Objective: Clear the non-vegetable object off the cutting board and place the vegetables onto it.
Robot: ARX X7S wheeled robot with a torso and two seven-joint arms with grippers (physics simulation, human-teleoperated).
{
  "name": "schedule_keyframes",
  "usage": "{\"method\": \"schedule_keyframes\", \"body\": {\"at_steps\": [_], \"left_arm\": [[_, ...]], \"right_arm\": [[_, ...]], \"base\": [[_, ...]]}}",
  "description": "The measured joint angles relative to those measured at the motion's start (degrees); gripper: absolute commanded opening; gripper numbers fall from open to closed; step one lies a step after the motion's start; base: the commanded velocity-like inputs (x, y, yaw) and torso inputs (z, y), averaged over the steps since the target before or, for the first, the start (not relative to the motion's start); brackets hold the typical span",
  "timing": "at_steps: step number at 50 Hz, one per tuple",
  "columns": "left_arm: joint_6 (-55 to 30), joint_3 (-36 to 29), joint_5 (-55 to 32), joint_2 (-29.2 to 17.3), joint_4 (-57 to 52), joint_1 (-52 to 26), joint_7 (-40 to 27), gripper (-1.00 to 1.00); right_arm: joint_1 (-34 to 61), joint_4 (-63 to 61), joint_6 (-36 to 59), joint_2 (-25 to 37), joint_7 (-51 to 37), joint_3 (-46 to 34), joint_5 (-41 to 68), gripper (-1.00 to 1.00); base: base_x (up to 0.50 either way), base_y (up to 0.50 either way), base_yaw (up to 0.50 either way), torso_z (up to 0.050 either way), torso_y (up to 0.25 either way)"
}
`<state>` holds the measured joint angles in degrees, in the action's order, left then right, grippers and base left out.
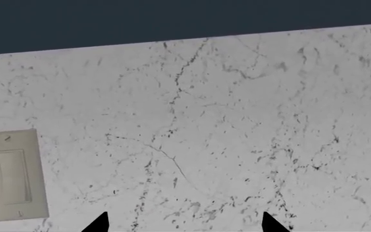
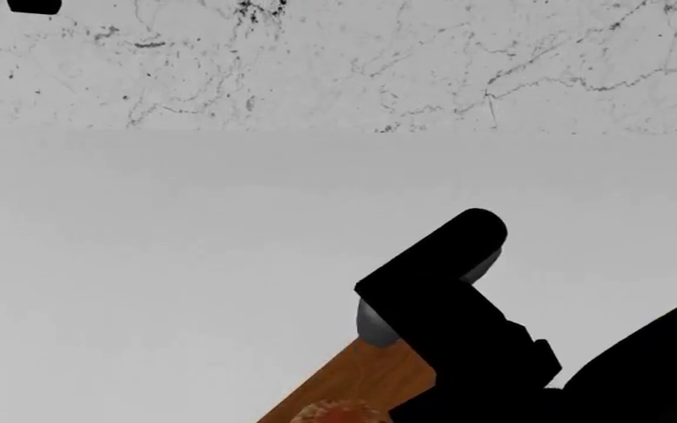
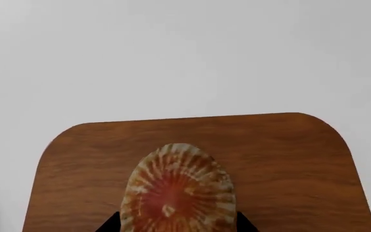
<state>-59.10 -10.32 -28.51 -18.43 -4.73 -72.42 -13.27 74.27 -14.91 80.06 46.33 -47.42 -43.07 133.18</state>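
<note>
The non-vegetable object (image 3: pixel 178 186), an orange-tan ribbed shell with pale streaks, lies on the reddish-brown cutting board (image 3: pixel 289 159). My right gripper (image 3: pixel 178 223) straddles it, one black fingertip (image 3: pixel 112 223) against each of its sides, narrowed onto it. In the head view the right arm (image 2: pixel 457 317) hangs over the board's corner (image 2: pixel 356 374), and the shell's top (image 2: pixel 338 412) peeks in at the bottom edge. My left gripper (image 1: pixel 185 223) is held up facing a marble wall, jaws wide apart and empty. The vegetables are out of view.
A white counter (image 2: pixel 197 264) runs back to a marble backsplash (image 2: pixel 433 62). A beige light switch plate (image 1: pixel 15 174) is set in the wall by the left gripper. A dark band (image 1: pixel 172 19) lies above the marble.
</note>
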Motion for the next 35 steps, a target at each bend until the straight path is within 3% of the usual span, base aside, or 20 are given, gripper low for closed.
{"method": "schedule_keyframes", "body": {"at_steps": [21,35], "left_arm": [[-0.1,0.0,-0.6,-0.2,-0.6,-0.1,-0.4,1.0],[-0.3,-0.4,-0.8,-0.1,-0.6,-0.5,-0.6,1.0]], "right_arm": [[8.2,0.2,-1.3,6.4,-3.3,-0.3,3.4,-1.0],[8.9,4.5,0.2,9.4,0.1,3.7,-3.8,-1.0]], "base": [[0.0,0.0,0.0,0.0,0.0],[0.0,0.0,0.0,0.0,0.0]]}}
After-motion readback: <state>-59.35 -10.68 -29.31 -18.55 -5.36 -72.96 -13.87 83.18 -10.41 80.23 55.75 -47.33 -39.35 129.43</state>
